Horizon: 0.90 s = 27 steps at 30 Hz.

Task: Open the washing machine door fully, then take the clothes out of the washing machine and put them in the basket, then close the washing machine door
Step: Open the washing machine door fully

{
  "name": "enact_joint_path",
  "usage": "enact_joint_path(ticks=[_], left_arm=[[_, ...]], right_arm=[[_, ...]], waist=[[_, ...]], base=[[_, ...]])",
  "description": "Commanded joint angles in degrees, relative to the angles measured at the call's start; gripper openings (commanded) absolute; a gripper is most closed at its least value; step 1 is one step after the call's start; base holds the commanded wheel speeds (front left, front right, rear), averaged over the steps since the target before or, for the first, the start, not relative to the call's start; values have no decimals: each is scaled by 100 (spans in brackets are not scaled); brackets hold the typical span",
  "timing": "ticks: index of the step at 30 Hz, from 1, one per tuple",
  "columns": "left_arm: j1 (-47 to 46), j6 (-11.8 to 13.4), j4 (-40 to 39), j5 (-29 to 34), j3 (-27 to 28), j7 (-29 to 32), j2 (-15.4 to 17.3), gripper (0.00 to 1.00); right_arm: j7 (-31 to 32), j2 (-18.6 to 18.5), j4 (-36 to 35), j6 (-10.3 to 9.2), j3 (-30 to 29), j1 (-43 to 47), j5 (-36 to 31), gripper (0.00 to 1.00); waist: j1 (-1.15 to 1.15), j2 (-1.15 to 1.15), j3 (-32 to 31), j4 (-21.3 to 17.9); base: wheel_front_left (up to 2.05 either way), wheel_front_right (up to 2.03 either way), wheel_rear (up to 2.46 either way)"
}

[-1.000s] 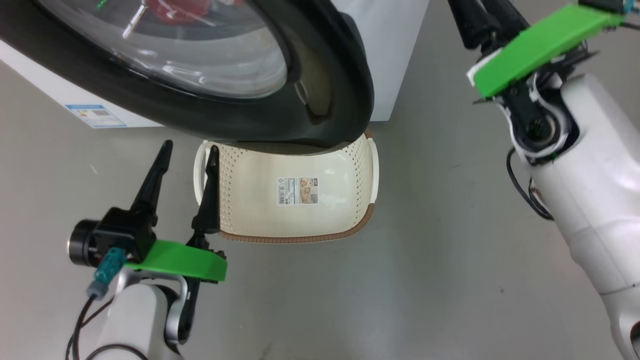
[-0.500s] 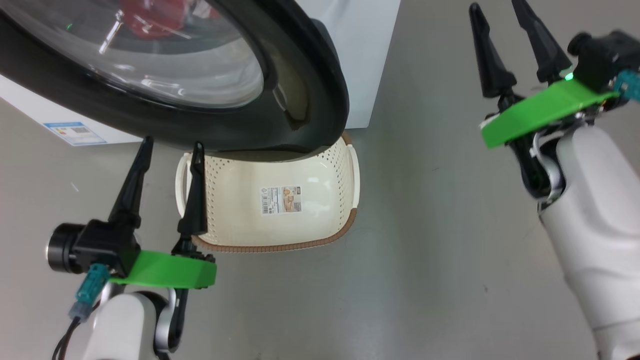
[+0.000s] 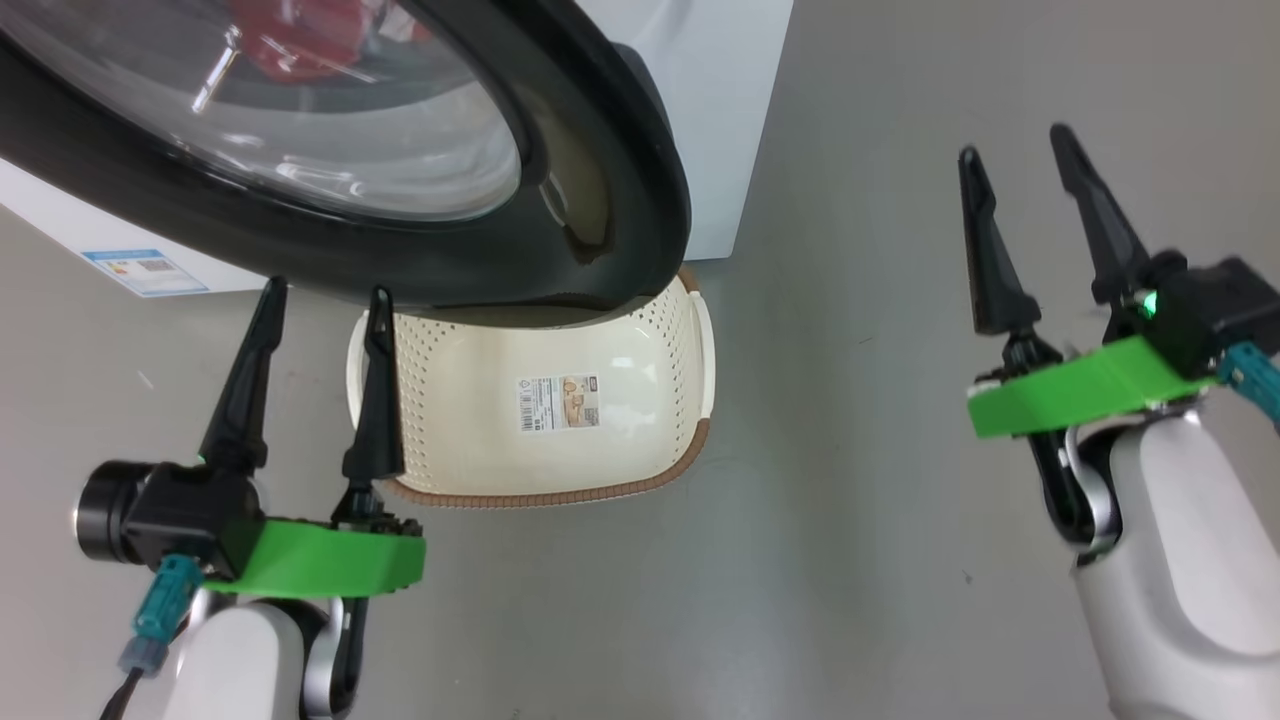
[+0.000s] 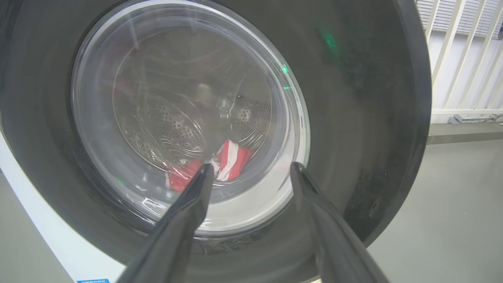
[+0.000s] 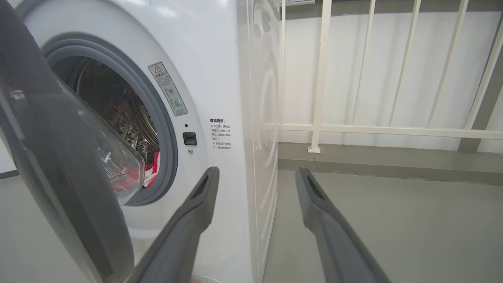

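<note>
The washing machine door (image 3: pixel 640 180), black-rimmed with a bulging glass window, stands partly open over the basket (image 3: pixel 650 400). The cream basket sits on the floor under the door's lower edge, with nothing in it but a sticker on its bottom. Red and white clothes (image 4: pixel 232 157) lie in the steel drum, seen through the glass and past the grey ring (image 5: pixel 151 173). My left gripper (image 3: pixel 325 293) is open just left of the basket, pointing at the door (image 4: pixel 373 118). My right gripper (image 3: pixel 1013 145) is open, out to the right, facing the washing machine (image 5: pixel 220 78).
The white washer body (image 3: pixel 720 90) carries a blue label (image 3: pixel 140 272) low on its front. Grey floor (image 3: pixel 860 500) spreads right of the basket. A white railing (image 5: pixel 322 78) and wall stand behind the machine's right side.
My right arm has dropped down and back from the door's edge, its fingers now upright at the right. The head camera has shifted, sliding the scene left. The left gripper has hardly moved.
</note>
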Motion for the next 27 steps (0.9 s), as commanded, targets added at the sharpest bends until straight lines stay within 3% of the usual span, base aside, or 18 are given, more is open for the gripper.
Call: enact_joint_path(ticks=[1,12,27], left_arm=[[81,44,-208,75,184,-50,76,100],[164,27,-267,108,202,-50,56,100],[202,19,-207,107,190,-50,45,100]], right_arm=[[-35,66,-291,20,95,238,103,100],[-36,68,-622,20,163,731,211,100],[-36,68,-616,20,157,747,248,100]], waist=[[0,0,-9,5],[0,0,-63,-2],[0,0,-73,60]], base=[[0,0,0],[0,0,0],[0,0,0]])
